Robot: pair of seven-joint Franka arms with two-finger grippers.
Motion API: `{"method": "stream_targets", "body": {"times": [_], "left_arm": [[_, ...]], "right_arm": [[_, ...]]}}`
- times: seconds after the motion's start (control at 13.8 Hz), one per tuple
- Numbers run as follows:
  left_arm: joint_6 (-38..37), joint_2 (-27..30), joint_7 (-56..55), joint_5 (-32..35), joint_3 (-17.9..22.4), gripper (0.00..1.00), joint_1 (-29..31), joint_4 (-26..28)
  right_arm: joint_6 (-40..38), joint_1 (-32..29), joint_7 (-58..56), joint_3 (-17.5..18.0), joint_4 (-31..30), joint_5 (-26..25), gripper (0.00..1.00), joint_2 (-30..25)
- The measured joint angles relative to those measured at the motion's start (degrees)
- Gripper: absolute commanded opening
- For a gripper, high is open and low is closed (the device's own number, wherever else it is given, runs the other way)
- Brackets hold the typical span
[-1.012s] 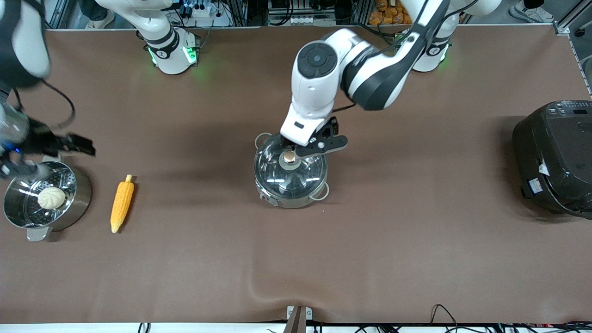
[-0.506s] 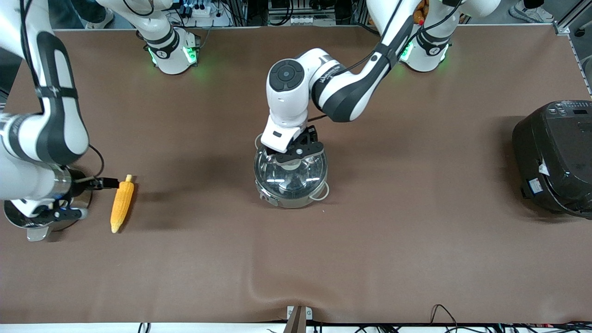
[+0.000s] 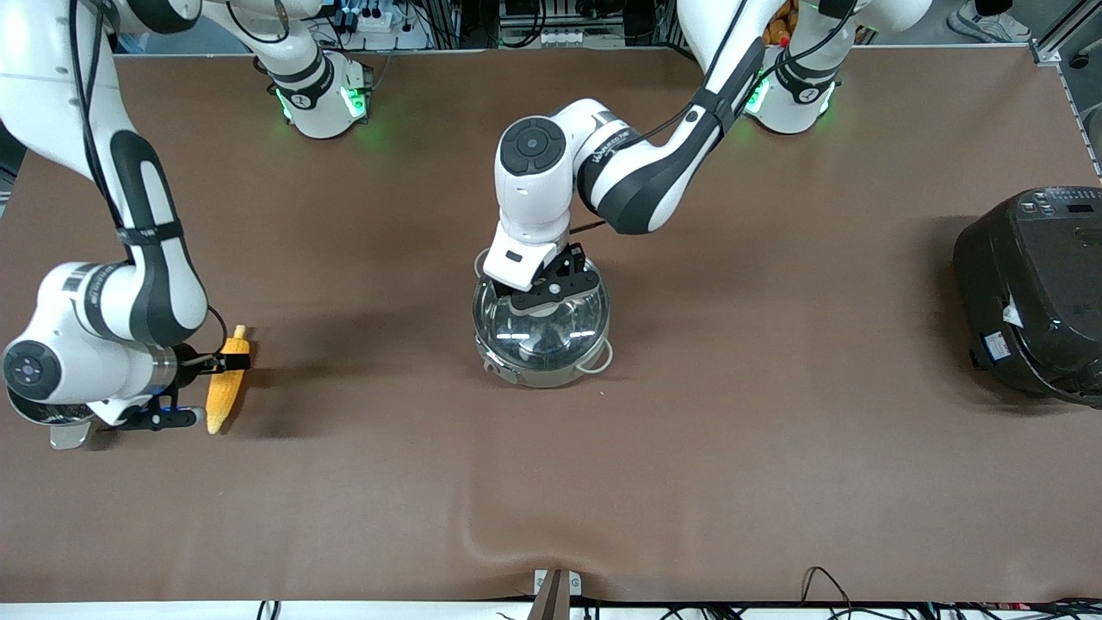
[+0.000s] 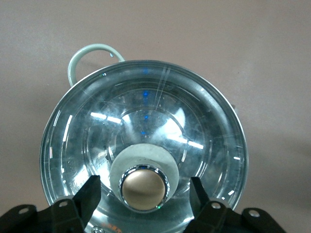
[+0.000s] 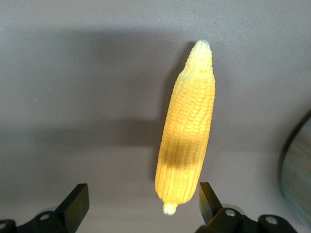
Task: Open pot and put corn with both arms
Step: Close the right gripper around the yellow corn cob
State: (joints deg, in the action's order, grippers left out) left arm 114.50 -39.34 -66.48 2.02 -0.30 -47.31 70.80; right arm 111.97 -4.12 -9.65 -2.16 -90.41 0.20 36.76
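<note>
Pot [image 3: 541, 344]: I find it at mid-table, roughly level with the corn in nearness to the front camera.
Lid [image 4: 146, 136]: seated on the pot, knob [image 4: 142, 188] at its centre.
Left gripper [image 3: 551, 288]: I hold it over the lid, one finger on either side of the knob, neither touching it.
Corn [image 3: 225, 381]: flat on the table toward the right arm's end, well apart from the pot.
Right gripper [image 3: 185, 387]: low over the corn, fingers spread, corn nearer one finger.
Cooker [image 3: 1033, 293]: at the left arm's end of the table, well apart from the pot.
</note>
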Motion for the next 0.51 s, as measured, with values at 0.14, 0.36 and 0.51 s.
{"method": "stream_targets", "body": {"times": [0.14, 0.36, 0.51], "left_arm": [[0.10, -0.31, 0.00, 0.00, 0.29, 0.74, 0.01, 0.00], [0.81, -0.89, 0.00, 0.00, 0.49, 0.71, 0.00, -0.02], [1.17, -1.41, 0.00, 0.00, 0.53, 0.68, 0.00, -0.04]], "right_arm": [[2.54, -0.24, -0.47, -0.06, 0.00, -0.03, 1.00, 2.09], [5.49, -2.07, -4.10, -0.17, 0.06, -0.03, 1.00, 3.83], [6.78, -3.90, -7.20, -0.21, 0.07, 0.01, 1.00, 4.55]]}}
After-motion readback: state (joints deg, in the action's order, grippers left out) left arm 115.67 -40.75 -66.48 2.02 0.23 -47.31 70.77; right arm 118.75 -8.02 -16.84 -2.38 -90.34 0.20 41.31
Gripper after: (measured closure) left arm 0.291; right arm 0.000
